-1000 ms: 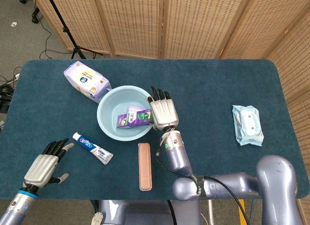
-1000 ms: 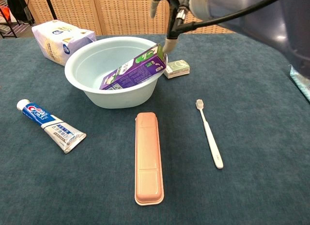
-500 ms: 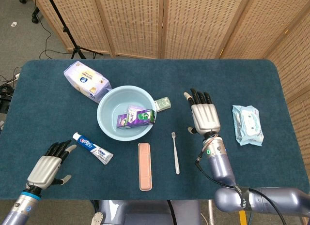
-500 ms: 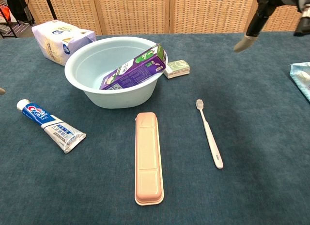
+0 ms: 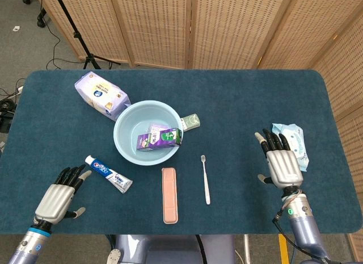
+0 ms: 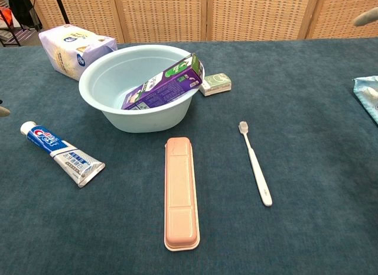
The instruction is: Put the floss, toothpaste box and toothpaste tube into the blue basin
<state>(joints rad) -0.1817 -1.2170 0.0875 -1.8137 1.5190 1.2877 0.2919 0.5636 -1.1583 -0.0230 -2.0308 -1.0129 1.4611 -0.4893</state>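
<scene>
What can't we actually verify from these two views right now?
- Right hand: chest view shows only a fingertip at the top right edge.
- Left hand: chest view shows only a tip at the left edge.
- Toothpaste box: its lower end lies behind the blue basin's wall in chest view.
- Floss: label too small to read in head view.

Toothpaste box (image 6: 165,84) lies tilted inside blue basin (image 6: 100,103), one end propped on the rim. Floss (image 6: 215,84) sits just beside basin. Toothpaste tube (image 6: 60,152), pink case (image 6: 181,193) and toothbrush (image 6: 255,162) lie on table (image 6: 319,168).
</scene>
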